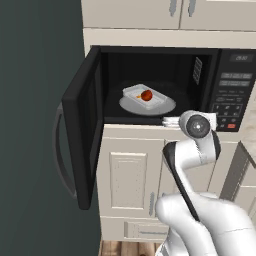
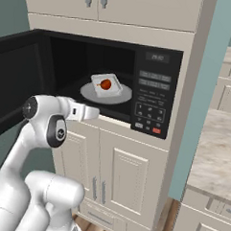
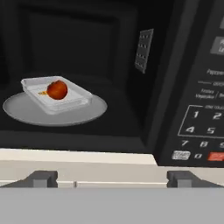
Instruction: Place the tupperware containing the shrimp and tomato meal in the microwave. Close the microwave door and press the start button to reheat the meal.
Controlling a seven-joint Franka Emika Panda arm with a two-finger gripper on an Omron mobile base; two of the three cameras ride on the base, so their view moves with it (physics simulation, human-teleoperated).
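The black microwave (image 1: 235,80) stands open in the cabinet wall. On its round white turntable (image 1: 131,106) rests the pale tupperware (image 1: 152,102) holding the red tomato (image 1: 146,95) and a small orange shrimp piece (image 3: 43,92). In the hand view the tupperware (image 3: 76,95) sits left of centre, deep in the cavity. My gripper (image 3: 113,180) is open and empty, just outside the cavity's front sill, with its fingertips (image 3: 41,178) spread wide. The microwave door (image 1: 82,125) is swung fully out to the left, and its curved bar handle (image 1: 59,150) faces outward.
The keypad panel (image 3: 205,131) with a red button (image 3: 216,156) lies to the right of the cavity. Cream cabinet doors (image 1: 127,180) are below, more cabinets (image 2: 113,4) above. A stone counter (image 2: 216,146) runs at the right.
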